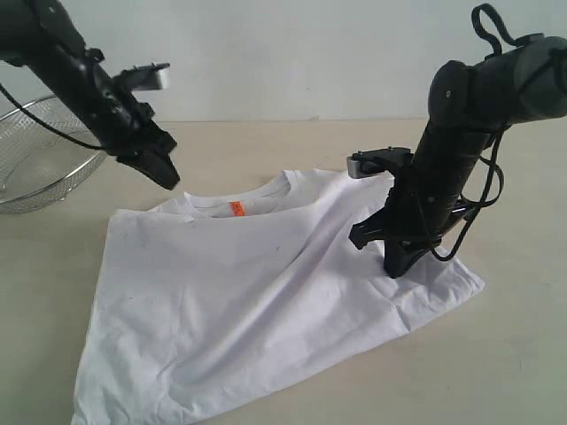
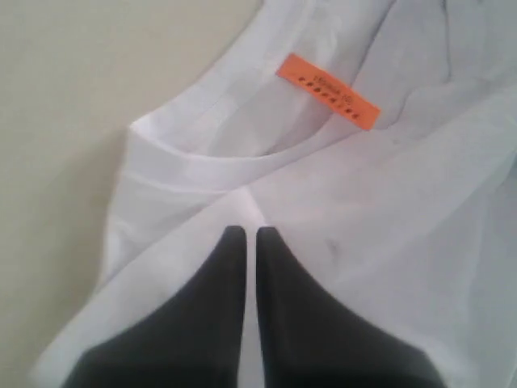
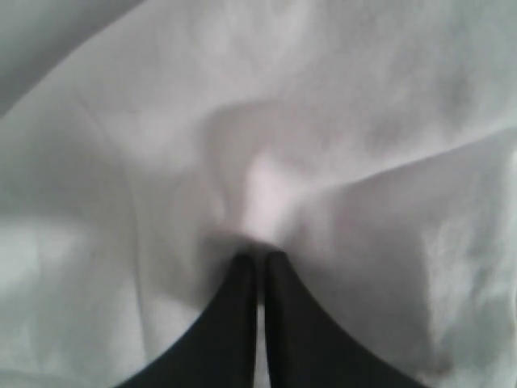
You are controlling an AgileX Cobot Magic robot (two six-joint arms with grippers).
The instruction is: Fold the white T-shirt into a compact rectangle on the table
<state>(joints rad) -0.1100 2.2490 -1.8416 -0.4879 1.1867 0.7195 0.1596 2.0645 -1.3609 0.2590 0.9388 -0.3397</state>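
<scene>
While the white T-shirt [image 1: 248,301] lies spread and rumpled across the middle of the table [image 1: 505,372], collar toward the far edge and hem toward the near edge, the right gripper [image 1: 396,266] is down in the cloth on the side of the shirt nearest the table's right edge. Its jaws are pressed together, and my wrist camera shows fabric puckered up right at the tips, so I read that as a pinch on the shirt. Left gripper [image 1: 166,177] is up off the surface just beside the collar, near the orange neck tag [image 1: 236,209]. Jaws shut there too, and from the outside view nothing seems caught in them; it hangs clear of the cloth. No fold made yet that I can see, so I'd call this the very start. Risks now: that right pinch looks like only a nub of cotton, so a quick lift could let it slip out, or it may have caught one layer only and peel top from bottom. With one claw holding and the other empty, pulling across could drag the whole shirt sideways and skew it instead of folding it. And the left arm sits near the wire basket [image 1: 40,168] by the far-left edge; a wide swing could clip it.
</scene>
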